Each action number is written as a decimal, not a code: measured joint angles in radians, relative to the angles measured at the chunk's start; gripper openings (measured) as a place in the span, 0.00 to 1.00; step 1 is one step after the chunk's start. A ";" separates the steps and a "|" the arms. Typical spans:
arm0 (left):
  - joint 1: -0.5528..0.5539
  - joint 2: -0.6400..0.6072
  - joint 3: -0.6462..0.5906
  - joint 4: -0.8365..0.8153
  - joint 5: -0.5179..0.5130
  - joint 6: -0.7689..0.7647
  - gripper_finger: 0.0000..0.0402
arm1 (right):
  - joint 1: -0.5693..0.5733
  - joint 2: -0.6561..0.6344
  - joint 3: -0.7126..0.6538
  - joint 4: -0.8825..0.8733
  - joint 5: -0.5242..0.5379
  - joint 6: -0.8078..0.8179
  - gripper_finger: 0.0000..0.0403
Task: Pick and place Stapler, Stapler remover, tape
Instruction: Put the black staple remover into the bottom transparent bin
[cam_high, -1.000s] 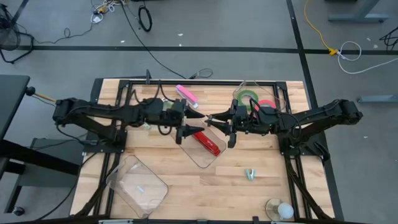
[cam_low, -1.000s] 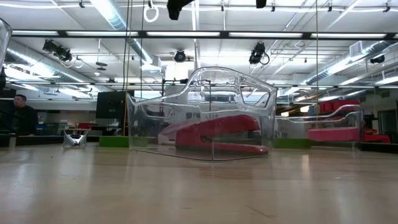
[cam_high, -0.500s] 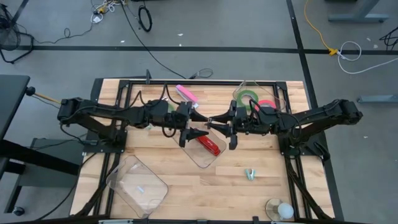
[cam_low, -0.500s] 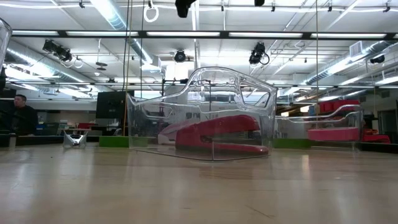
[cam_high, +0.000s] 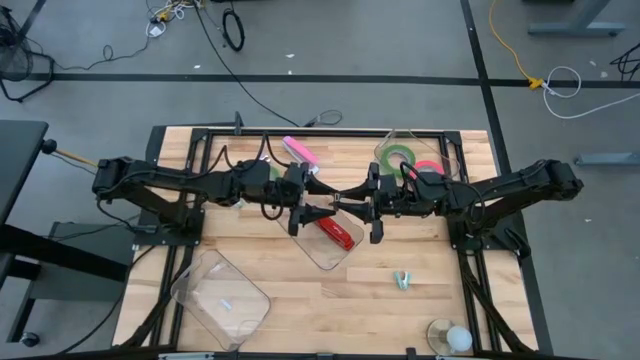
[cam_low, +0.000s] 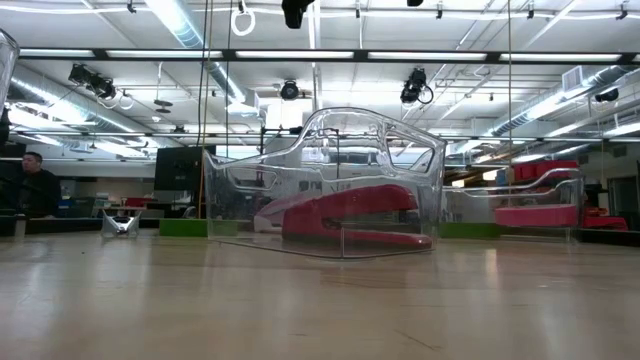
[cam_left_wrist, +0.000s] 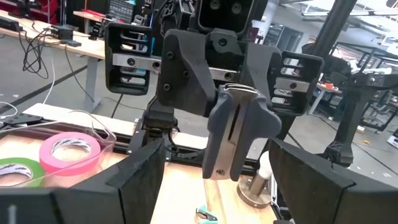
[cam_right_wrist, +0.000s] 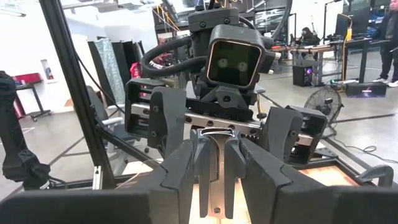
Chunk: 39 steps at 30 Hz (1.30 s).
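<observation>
My two grippers face each other, level, high above the table's middle. My right gripper (cam_high: 340, 197) is shut on a small silver thing (cam_left_wrist: 240, 92) with a wire loop; what it is I cannot tell. My left gripper (cam_high: 322, 200) is open, its fingers (cam_right_wrist: 166, 127) standing on either side of the right fingers without visible touch. The red stapler (cam_high: 338, 232) lies in a clear container (cam_high: 322, 255) below them. Green tape (cam_high: 400, 153) and pink tape (cam_high: 428, 168) lie in a clear container at the far right. The stapler remover (cam_high: 402, 280) lies on the wood at the near right. My right gripper pinches the small silver thing between its two fingers, level, pointing toward the table's left. The wire loop (cam_right_wrist: 214, 132) shows at the upper edge of the fingertips; below it, a slotted silver metal body shows between the fingers. It is lifted clear of the table.
A pink oblong thing (cam_high: 300, 153) lies near the far edge. A second clear container (cam_high: 220, 298) stands at the near left, and a round base with a white ball (cam_high: 450, 337) at the near right. A person (cam_low: 35, 185) sits in the room beyond.
My left gripper has edged toward the table's right, closer to my right gripper, and then kept still. Its fingers stay open.
</observation>
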<state>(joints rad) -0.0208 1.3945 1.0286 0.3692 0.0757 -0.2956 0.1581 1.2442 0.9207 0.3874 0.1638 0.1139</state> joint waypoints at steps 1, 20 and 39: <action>0.000 0.000 0.000 0.000 0.000 -0.001 0.71 | 0.000 0.000 0.000 0.000 0.000 0.000 0.27; 0.000 0.000 0.000 0.000 -0.003 -0.007 0.71 | 0.000 0.079 -0.001 0.088 0.002 0.008 0.27; 0.000 0.000 -0.001 -0.003 -0.003 -0.006 0.71 | 0.000 0.085 -0.001 0.092 0.002 0.008 0.27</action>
<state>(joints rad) -0.0208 1.3945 1.0279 0.3660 0.0723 -0.3019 0.1577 1.3293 0.9199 0.4797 0.1661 0.1219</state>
